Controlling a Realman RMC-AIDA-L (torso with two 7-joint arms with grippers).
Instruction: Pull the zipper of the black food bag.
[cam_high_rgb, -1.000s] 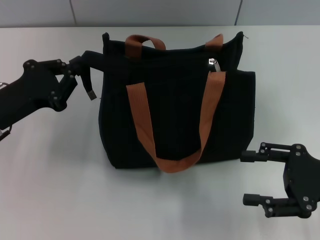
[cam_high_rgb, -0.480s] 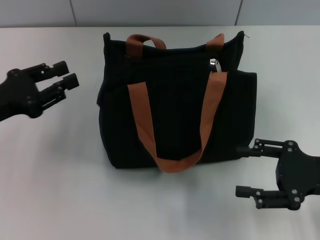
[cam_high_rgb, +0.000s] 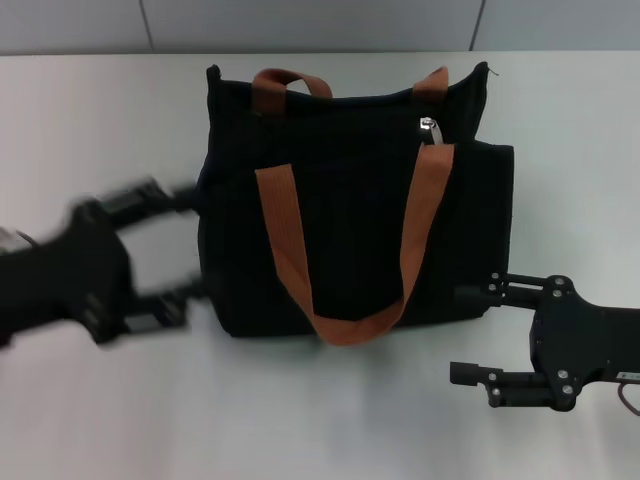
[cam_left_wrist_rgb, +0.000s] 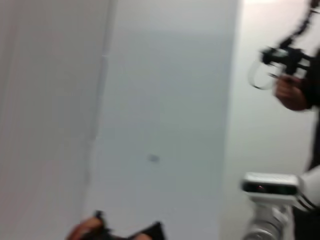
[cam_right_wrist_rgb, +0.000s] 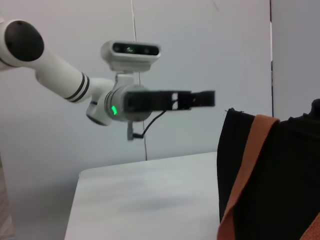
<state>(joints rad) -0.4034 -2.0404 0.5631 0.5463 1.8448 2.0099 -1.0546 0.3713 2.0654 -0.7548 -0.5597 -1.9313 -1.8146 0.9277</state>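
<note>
The left gripper (cam_high_rgb: 185, 243) has its jaws spread, one finger near the upper left edge of the black food bag (cam_high_rgb: 350, 200) and the other by its lower left corner; the head view blurs it, so contact cannot be judged. The right gripper (cam_high_rgb: 470, 335) also holds its jaws spread, empty, just off the bag's lower right corner above the white surface (cam_high_rgb: 560, 130).

The bag stands upright mid-surface, its rust-brown handles (cam_high_rgb: 345, 325) draped down the front. The zipper (cam_high_rgb: 428, 127) shows as a small silver slider near the top right — visible only from the head camera.

The right wrist view gives a side-on left gripper (cam_right_wrist_rgb: 192, 99) beyond the bag's edge (cam_right_wrist_rgb: 270, 180). The left wrist view shows mainly wall.
</note>
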